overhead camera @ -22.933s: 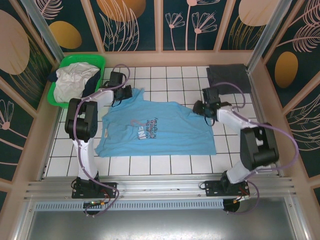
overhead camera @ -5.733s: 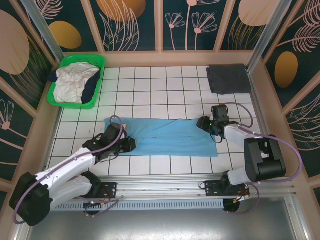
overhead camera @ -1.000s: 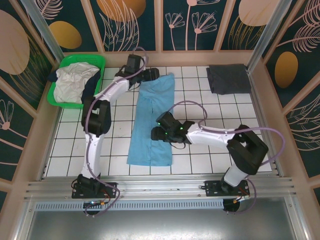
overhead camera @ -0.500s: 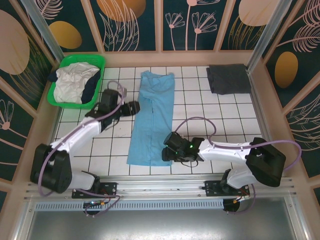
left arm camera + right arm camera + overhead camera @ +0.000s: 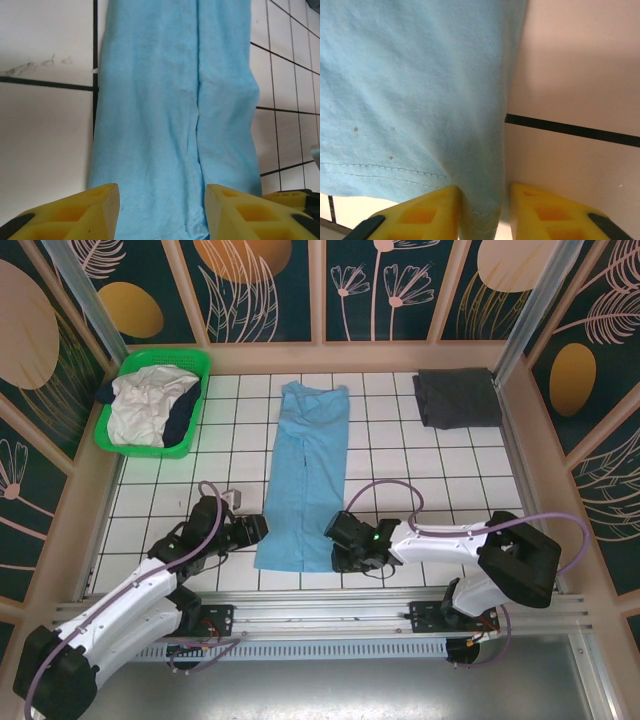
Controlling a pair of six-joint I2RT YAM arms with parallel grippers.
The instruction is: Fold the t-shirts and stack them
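So the light blue t-shirt [image 5: 305, 480] is folded into a long strip down the middle of the tiled counter [image 5: 420, 470]. The left hand [image 5: 257, 529] is at its lower-left corner, fingers apart over the hem. The right hand [image 5: 334, 540] is at the lower-right corner, fingers nearly together around the edge, can't tell if it's actually pinching. The dark grey tee [image 5: 457, 398] sits upper right.

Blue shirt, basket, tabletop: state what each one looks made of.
Blue shirt: soft knit cloth, probably cotton, matte; it creases and shows a stitched hem. Basket: green plastic, it seems, from its even bright colour and stiff rim. Tabletop: white tiles or a tile-printed sheet, smooth, with dark grid lines; which one is unclear.
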